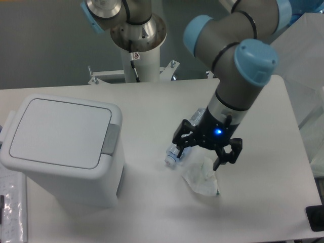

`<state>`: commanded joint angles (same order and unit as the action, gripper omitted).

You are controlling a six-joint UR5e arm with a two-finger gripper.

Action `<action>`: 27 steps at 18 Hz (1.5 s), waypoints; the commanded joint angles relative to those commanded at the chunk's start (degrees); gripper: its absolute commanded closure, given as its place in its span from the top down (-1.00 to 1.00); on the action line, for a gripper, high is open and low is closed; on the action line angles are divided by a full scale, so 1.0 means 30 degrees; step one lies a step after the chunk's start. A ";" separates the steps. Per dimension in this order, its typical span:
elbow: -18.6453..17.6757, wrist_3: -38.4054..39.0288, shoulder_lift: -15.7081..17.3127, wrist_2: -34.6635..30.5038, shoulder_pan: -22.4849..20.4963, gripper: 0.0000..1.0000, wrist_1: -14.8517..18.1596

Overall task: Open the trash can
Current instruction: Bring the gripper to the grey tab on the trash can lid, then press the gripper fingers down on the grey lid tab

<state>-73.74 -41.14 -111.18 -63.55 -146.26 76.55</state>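
Note:
The trash can is a large white boxy bin at the left of the table. Its flat lid lies shut and a grey push tab sits on the right rim. My gripper hangs open over the middle of the table, well to the right of the bin. It holds nothing. Its fingers straddle the space above a clear plastic bottle and a crumpled wrapper.
A clear plastic bottle lies diagonally on the table, partly behind the gripper. A crumpled white wrapper lies just below it. A white sheet sits at the left table edge, beside the bin. The robot base post stands at the back.

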 joint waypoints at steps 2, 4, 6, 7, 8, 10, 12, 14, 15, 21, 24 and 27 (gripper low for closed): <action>0.0000 0.0469 0.0234 0.0381 0.0265 1.00 -0.0088; 0.0000 0.0821 0.0439 0.0645 0.0324 1.00 -0.0117; 0.0000 0.1144 0.0527 0.0880 0.0703 1.00 -0.0117; 0.0000 0.1291 0.0557 0.0939 0.0850 1.00 -0.0146; 0.0000 0.1408 0.0702 0.0940 0.0852 1.00 -0.0147; -0.0058 0.1584 0.0820 0.0969 0.1230 1.00 -0.0147; -0.0117 0.1731 0.0850 0.0969 0.1466 1.00 -0.0147; -0.0117 0.2140 0.0850 0.0940 0.1846 1.00 -0.0176; -0.0146 0.2287 0.0850 0.0940 0.1964 1.00 -0.0176; -0.1109 0.2581 0.2165 0.0940 0.2404 1.00 -0.0146; -0.2137 0.2406 0.2637 0.0881 0.2404 1.00 -0.0235; -0.2227 0.2580 0.2579 0.0881 0.2463 1.00 -0.0496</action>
<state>-80.42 -33.40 -103.45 -60.91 -138.87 75.06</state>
